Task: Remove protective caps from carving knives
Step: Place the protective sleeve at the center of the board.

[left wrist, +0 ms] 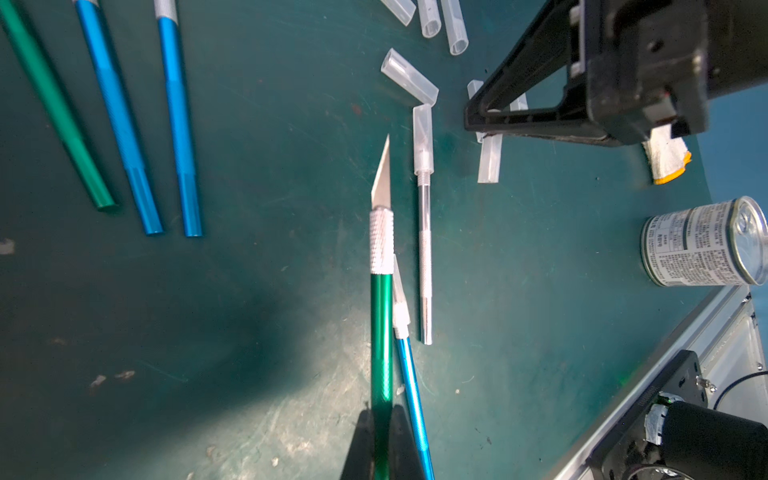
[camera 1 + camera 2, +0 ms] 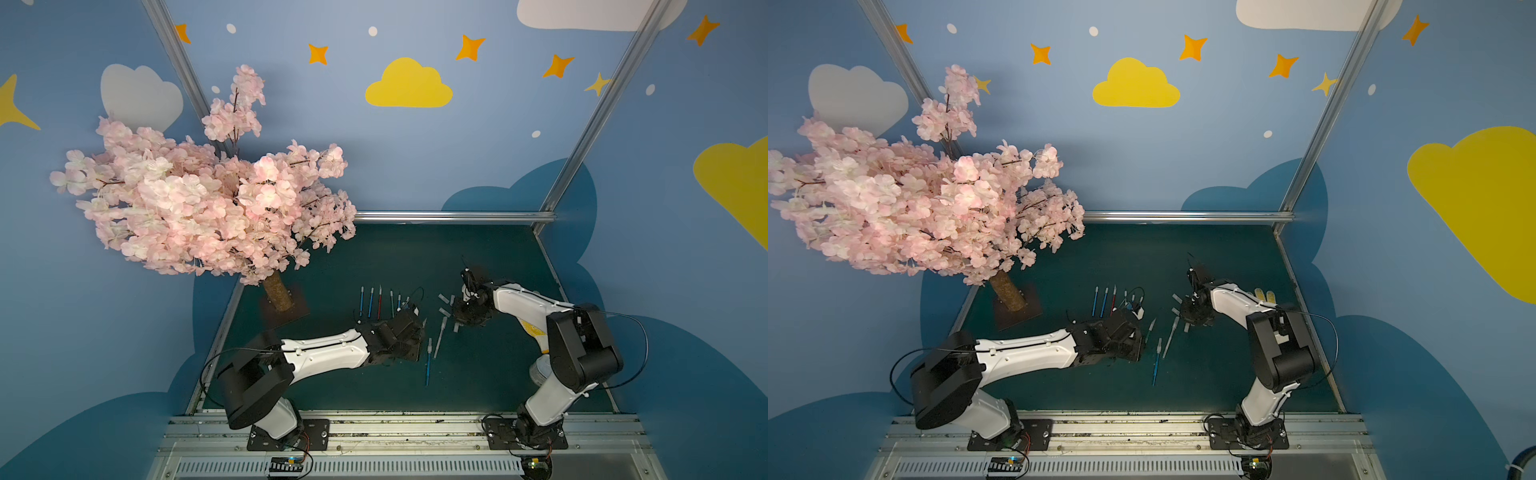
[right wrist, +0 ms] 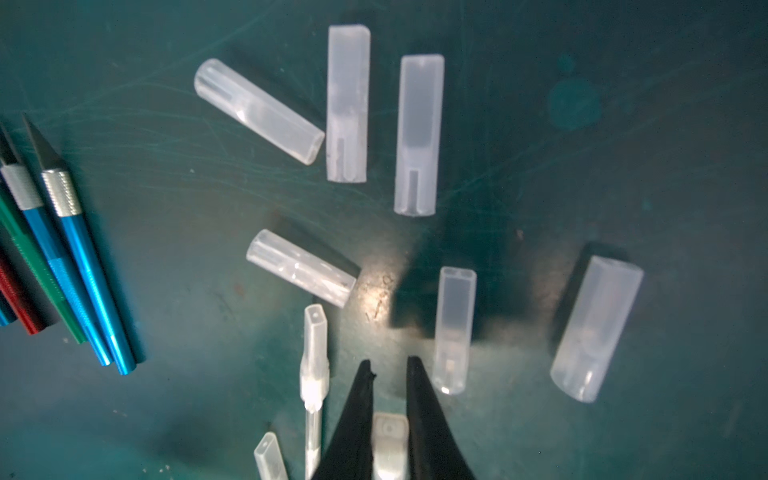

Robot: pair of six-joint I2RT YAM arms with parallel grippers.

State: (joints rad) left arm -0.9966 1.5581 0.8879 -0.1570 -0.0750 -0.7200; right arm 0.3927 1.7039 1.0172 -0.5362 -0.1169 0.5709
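My left gripper (image 1: 381, 411) is shut on the handle of a green carving knife (image 1: 381, 332), whose bare blade (image 1: 382, 174) points toward my right gripper (image 2: 461, 322). My right gripper (image 3: 388, 365) is shut on a whitish protective cap (image 3: 389, 444), held deep between its fingers. Several loose caps (image 3: 419, 133) lie on the green mat beneath it. A whitish knife (image 1: 424, 249) still wears its cap (image 1: 423, 137). A capped blue knife (image 1: 409, 386) lies partly under the green one. Several uncapped knives (image 2: 371, 301) lie in a row behind my left gripper.
A pink blossom tree (image 2: 199, 208) stands on its base at the mat's back left. A tin can (image 1: 702, 243) lies near the right arm's base, and a white and yellow glove (image 1: 665, 158) sits behind the right arm. Metal rails border the mat (image 2: 478, 257).
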